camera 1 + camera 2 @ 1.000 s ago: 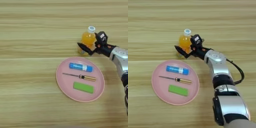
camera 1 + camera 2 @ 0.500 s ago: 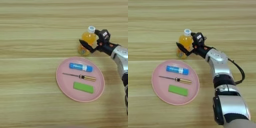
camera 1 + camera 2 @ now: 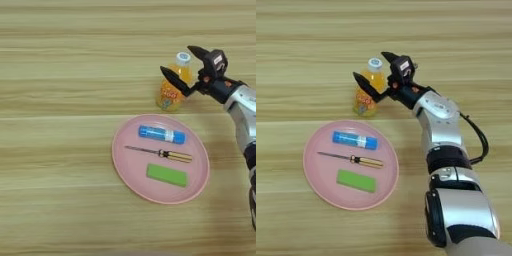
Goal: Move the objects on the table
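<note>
Left eye view: a pink plate (image 3: 125, 170) sits on the wooden table (image 3: 60, 100), toward five o'clock from the picture's centre. Three things lie on it in a stack of rows: a blue tube (image 3: 161, 134) with a white band near its right end at the plate's twelve o'clock, a screwdriver (image 3: 160, 153) across the middle with its yellow-black handle pointing to three o'clock, and a green block (image 3: 167, 175) at six o'clock. None of the three touches another.

Just off the plate's rim, at its one o'clock, stands the orange bottle (image 3: 172, 89), upright with its white cap on and tilted slightly in the view. The right gripper (image 3: 180, 65) reaches in from three o'clock on its silver forearm. Its two black fingers are spread wide apart, one on the near side of the bottle across its body, the other beyond the cap. Whether either finger touches the bottle cannot be told.

Right eye view shows the same scene, with the whole arm (image 3: 443, 135) running down to the bottom edge and a black cable (image 3: 480, 142) looping beside it.
</note>
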### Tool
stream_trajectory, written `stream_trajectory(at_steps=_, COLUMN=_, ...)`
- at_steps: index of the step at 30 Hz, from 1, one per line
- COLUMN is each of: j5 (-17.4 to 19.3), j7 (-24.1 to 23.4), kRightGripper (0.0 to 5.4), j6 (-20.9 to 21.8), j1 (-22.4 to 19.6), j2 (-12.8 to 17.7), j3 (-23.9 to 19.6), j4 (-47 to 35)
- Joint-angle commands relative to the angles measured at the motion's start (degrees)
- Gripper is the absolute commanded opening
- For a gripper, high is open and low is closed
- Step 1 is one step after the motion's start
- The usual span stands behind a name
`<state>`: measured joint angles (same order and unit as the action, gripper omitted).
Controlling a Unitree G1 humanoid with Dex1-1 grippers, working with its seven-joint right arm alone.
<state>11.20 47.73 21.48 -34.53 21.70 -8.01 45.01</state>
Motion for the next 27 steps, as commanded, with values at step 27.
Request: stream_trajectory(at_steps=27, j5=13.7, j7=26.3, kRightGripper=5.37, j6=3.6, j1=6.7, j2=4.2, j3=1.3, j4=-23.3)
